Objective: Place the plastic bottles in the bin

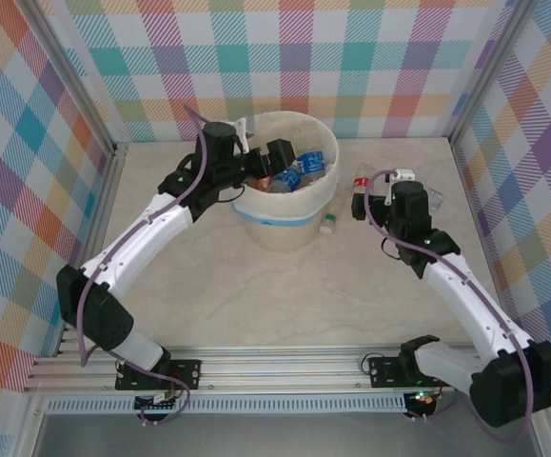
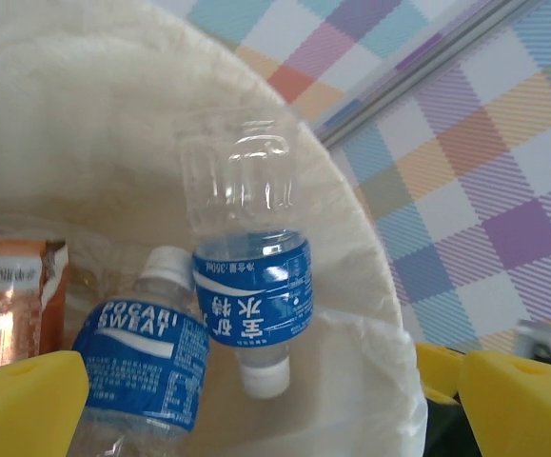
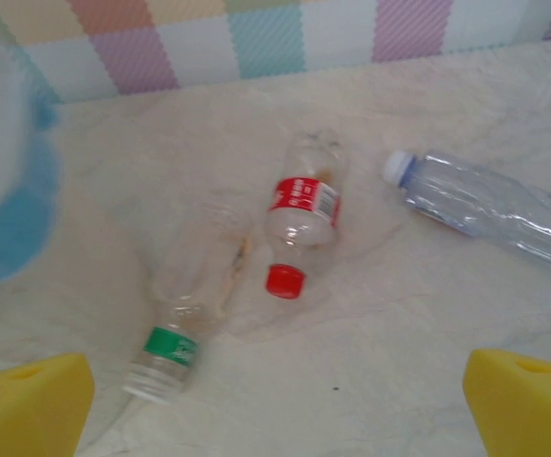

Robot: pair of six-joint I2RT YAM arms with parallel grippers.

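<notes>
The bin [image 1: 285, 233] stands at the table's 12 o'clock with blue-label bottles [image 2: 251, 295] inside, and the left gripper [image 1: 280, 154] is wide open above it. The right gripper [image 1: 386, 190], jaws also wide and empty, hangs at the bin's 3 o'clock over a red-label bottle [image 3: 302, 214]. A green-label bottle [image 3: 172, 343] just beside it at 7 o'clock could get clipped and roll away.
</notes>
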